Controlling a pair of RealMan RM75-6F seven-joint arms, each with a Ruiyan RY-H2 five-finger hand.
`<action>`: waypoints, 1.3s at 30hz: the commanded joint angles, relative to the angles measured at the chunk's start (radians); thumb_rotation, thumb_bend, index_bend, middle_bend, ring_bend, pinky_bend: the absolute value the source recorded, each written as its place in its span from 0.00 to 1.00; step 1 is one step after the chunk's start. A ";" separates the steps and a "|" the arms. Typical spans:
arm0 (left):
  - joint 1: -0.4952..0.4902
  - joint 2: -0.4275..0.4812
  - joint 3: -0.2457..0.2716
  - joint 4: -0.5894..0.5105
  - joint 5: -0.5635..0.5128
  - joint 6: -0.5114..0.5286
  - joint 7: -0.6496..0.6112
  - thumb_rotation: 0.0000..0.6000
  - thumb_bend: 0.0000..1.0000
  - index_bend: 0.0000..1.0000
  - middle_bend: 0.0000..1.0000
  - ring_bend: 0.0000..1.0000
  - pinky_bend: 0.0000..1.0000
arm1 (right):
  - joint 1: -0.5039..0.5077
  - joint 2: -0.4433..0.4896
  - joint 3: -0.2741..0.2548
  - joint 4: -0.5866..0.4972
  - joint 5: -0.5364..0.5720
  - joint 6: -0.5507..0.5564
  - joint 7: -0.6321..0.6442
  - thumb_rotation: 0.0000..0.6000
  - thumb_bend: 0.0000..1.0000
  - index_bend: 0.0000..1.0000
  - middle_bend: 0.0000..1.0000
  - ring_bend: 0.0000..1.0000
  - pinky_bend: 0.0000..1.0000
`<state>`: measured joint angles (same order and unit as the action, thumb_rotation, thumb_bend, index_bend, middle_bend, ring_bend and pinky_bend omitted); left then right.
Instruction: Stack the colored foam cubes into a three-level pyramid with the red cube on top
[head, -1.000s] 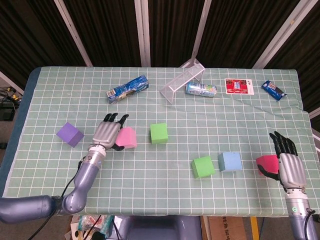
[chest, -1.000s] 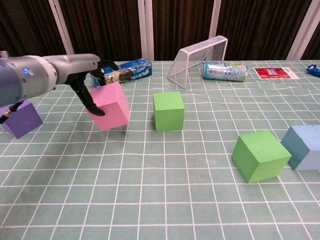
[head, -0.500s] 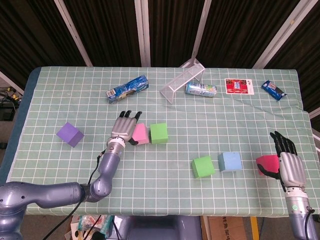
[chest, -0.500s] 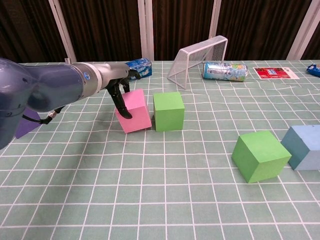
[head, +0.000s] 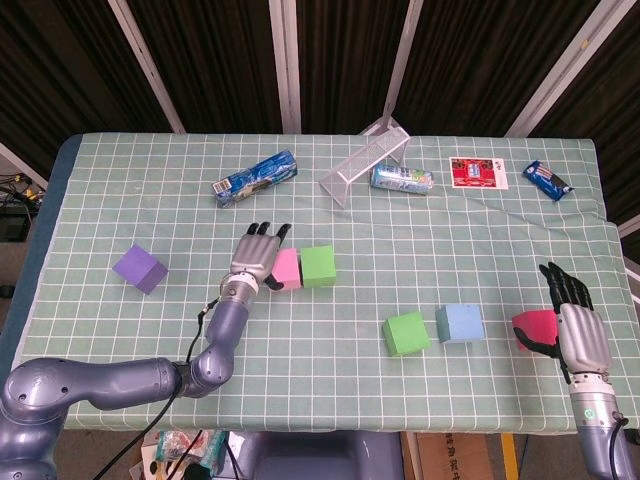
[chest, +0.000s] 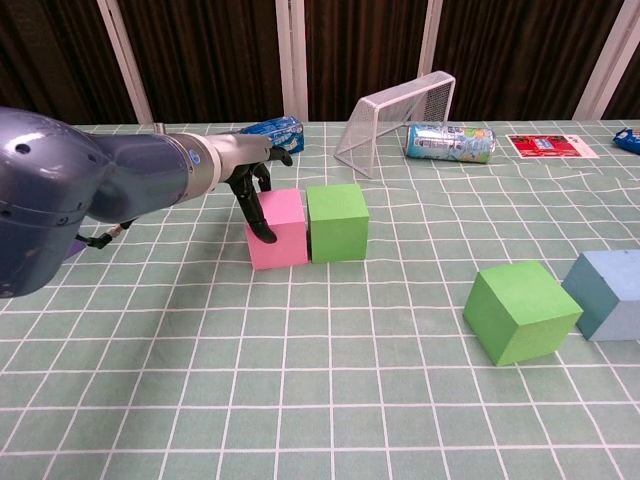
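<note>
Green gridded cloth covers the table (head: 100, 200), where the left hand (head: 256, 262) grips the pink cube (chest: 276, 229), now set down touching the green cube (chest: 337, 221) after hanging tilted and apart a second ago. At the right edge, the right hand (head: 577, 330) hovers over the red cube (head: 534, 328) with its fingers extended, unmoved. A second green cube (head: 406, 333) and the blue cube (head: 460, 323) sit between; the purple cube (head: 139, 268) lies well left.

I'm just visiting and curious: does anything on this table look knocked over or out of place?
Only a small thing: the little wire goal stands upright, with a can lying on its side beside it. The cubes all sit flat; nothing looks spilled or damaged.
</note>
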<state>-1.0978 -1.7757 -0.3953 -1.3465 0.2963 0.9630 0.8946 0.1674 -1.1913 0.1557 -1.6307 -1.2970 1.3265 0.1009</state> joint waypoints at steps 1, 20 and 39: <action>-0.006 0.001 0.002 0.003 0.002 -0.002 -0.005 1.00 0.26 0.00 0.42 0.05 0.05 | 0.000 0.000 0.000 -0.001 0.001 0.001 -0.001 1.00 0.24 0.00 0.00 0.00 0.00; -0.053 0.001 0.023 0.044 0.025 -0.024 -0.027 1.00 0.26 0.00 0.41 0.05 0.05 | -0.001 0.000 0.001 -0.004 0.004 0.001 -0.002 1.00 0.24 0.00 0.00 0.00 0.00; -0.104 -0.001 0.033 0.085 0.006 -0.029 -0.016 1.00 0.26 0.00 0.42 0.05 0.05 | -0.003 0.004 0.003 -0.011 0.011 -0.003 0.003 1.00 0.24 0.00 0.00 0.00 0.00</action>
<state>-1.1990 -1.7751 -0.3628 -1.2649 0.3038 0.9350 0.8775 0.1649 -1.1871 0.1584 -1.6417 -1.2860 1.3236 0.1041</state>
